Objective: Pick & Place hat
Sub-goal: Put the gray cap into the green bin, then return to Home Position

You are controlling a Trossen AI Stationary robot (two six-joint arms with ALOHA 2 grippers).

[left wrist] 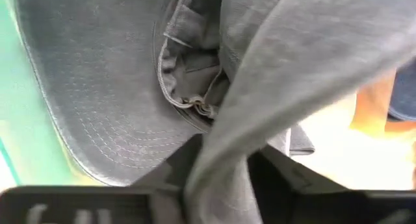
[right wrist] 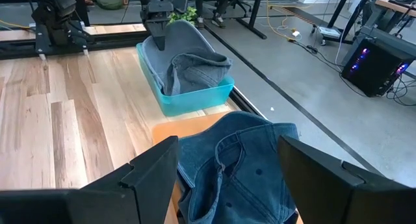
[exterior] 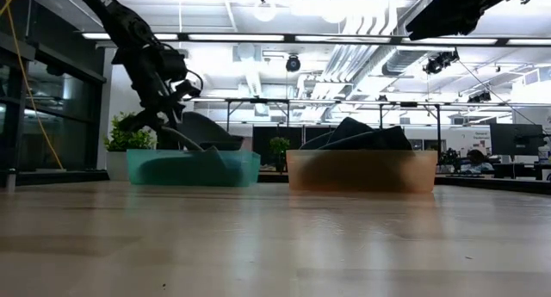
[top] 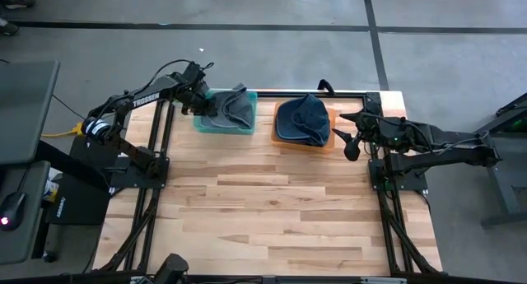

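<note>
Left arm reached over the far-left corner of the bench (top: 272, 210), its left end effector (top: 200, 103) poised above the outer rim of the teal bin (top: 224, 126). The grey hat (top: 230, 109) lay mostly inside that bin, brim side toward the arm. In the left wrist view a fold of grey cloth ran between the two dark fingers (left wrist: 279, 178), so the hat was in contact with the end effector. Whether the fingers pinched the fold or had slackened around it could not be settled from these views; judged to be either letting go after placing or just taking hold. The low view showed the arm tilted down into the bin, with a strip of fabric rising toward it, which fits a hat only partly settled.

Beside it, slightly apart, the orange bin (top: 303, 141) held the blue denim hat (top: 301, 119), heaped above the rim.

Right arm waited near the bench's far-right edge. Right end effector (top: 350, 132) stood partly open with nothing between its fingers, aimed at the denim hat just beyond them; probably staged there for its own pick.

Hidden or unclear:
- Left fingertips buried under cloth.
- Bin floors not visible under the hats.
- Right end effector mostly out of frame in the low view.
- Which bin was source or target: not determinable.
</note>
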